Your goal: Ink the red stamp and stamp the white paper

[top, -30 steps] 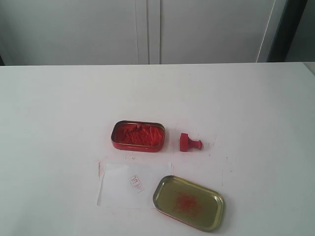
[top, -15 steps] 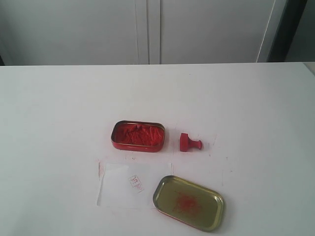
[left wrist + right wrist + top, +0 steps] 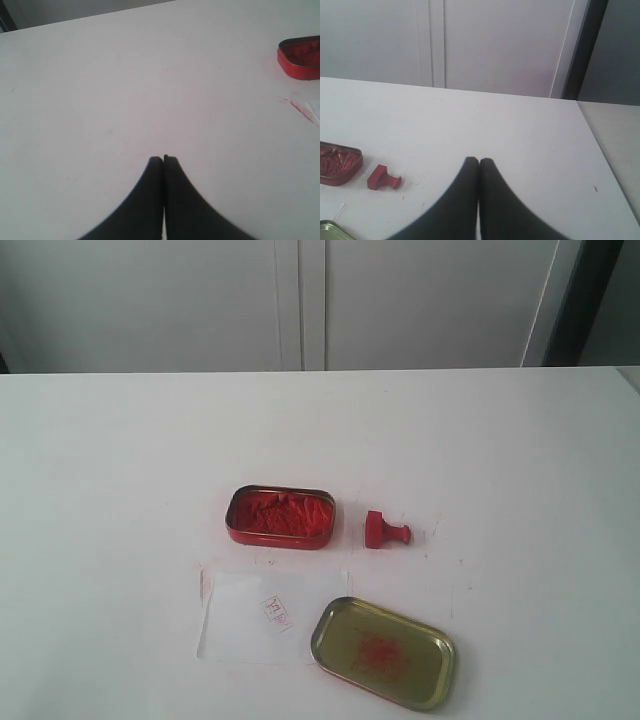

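On the tabletop, one red stamp, a tiny all-red block with a knob, lies on its side just right of one open ink tin. One white paper sits below it in the exterior view, with one gold lid covering its corner. Both the left fingers and the right fingers are pinched together, empty.

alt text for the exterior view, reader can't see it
A small red stamp lies on its side on a white table, just right of an open red tin of ink paste. In front, a white paper with a red imprint is overlapped by a gold lid smeared red.
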